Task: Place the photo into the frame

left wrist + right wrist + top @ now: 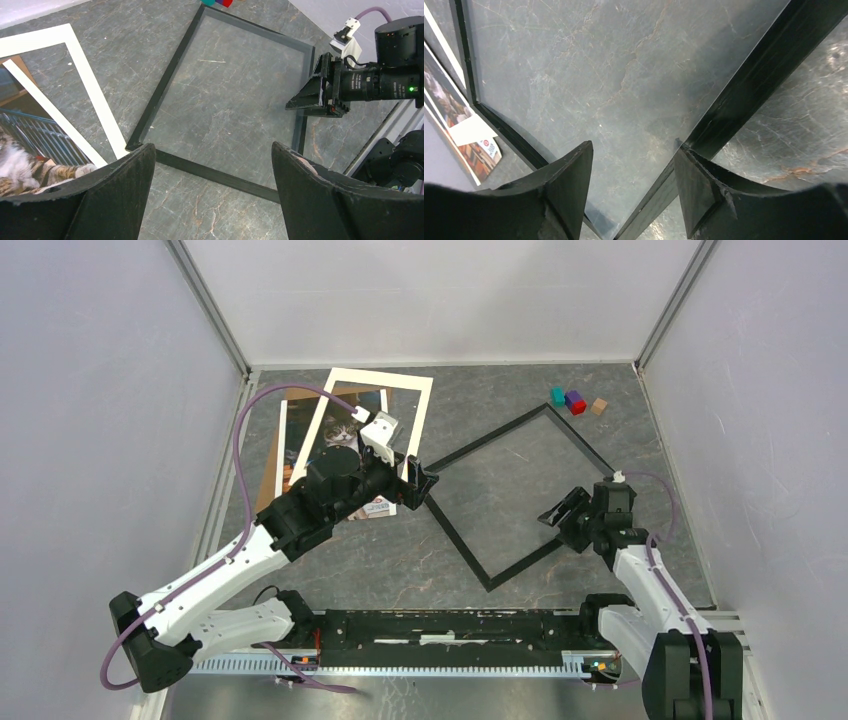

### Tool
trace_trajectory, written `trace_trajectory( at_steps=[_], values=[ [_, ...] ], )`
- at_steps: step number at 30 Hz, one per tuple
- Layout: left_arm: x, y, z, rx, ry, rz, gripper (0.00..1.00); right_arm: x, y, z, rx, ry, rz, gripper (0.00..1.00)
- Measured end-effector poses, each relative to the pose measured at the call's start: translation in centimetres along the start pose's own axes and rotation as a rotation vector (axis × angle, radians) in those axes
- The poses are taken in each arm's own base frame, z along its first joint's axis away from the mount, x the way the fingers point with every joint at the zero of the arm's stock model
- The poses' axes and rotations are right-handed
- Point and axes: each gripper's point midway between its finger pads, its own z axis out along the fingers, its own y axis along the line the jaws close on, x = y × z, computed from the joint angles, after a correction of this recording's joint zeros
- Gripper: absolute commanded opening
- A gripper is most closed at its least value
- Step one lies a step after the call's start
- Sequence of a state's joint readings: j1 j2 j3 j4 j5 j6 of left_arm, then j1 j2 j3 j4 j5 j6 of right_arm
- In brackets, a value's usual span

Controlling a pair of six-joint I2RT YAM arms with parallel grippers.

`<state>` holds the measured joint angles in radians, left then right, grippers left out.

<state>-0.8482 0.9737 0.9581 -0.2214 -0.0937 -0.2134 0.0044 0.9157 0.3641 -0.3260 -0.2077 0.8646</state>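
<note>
Three grey walls [440, 300] close in the dark marbled table [400, 560], where we see the frame [459, 533] lying flat near the middle. At its 10 o'clock a white mat [380, 376] overlaps the photo [342, 430]. Our left gripper [212, 150] hangs released over the frame's 9 o'clock corner, our right gripper [633, 146] straddles its 4 o'clock edge unclenched, and coloured blocks [574, 400] sit at 1 o'clock.

Finding: no text, brand or number is legible in any view. A printed card [483, 156] beside a corner of the frame [744, 85] carries a small red-and-blue mark and fine print, too small to read. The right arm's wrist housing [390, 85] bears faint lettering, likewise illegible.
</note>
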Motion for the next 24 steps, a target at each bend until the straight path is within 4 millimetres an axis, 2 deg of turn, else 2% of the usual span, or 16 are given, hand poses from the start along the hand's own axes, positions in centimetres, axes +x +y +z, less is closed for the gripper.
trace_trajectory(
  at_steps=[6,9,12,16,19,21,24],
  values=[
    [0.0,0.0,0.0,0.0,0.001,0.0,0.92,-0.2,-0.4,-1.3,0.046,0.01,-0.081,0.78],
    [0.1,0.0,0.0,0.0,0.002,0.001,0.92,-0.8,-0.6,-2.8,0.085,0.003,-0.147,0.84],
    [0.1,0.0,0.0,0.0,0.002,0.0,0.93,-2.8,0.7,-4.8,0.084,-0.068,-0.227,0.88],
    [0.1,0.0,0.0,0.0,0.002,0.0,0.94,-7.0,3.8,-6.6,0.058,-0.177,-0.353,0.88],
    [0.3,0.0,0.3,-0.002,0.008,0.0,0.94,-10.7,6.3,-5.9,0.06,-0.234,-0.444,0.88],
    [0.8,0.1,0.9,-0.006,0.027,0.001,0.95,-12.6,7.2,-4.0,0.073,-0.238,-0.499,0.87],
    [2.6,0.2,2.2,-0.015,0.086,0.002,0.95,-14.4,7.6,-1.2,0.116,-0.19,-0.554,0.87]
  ],
)
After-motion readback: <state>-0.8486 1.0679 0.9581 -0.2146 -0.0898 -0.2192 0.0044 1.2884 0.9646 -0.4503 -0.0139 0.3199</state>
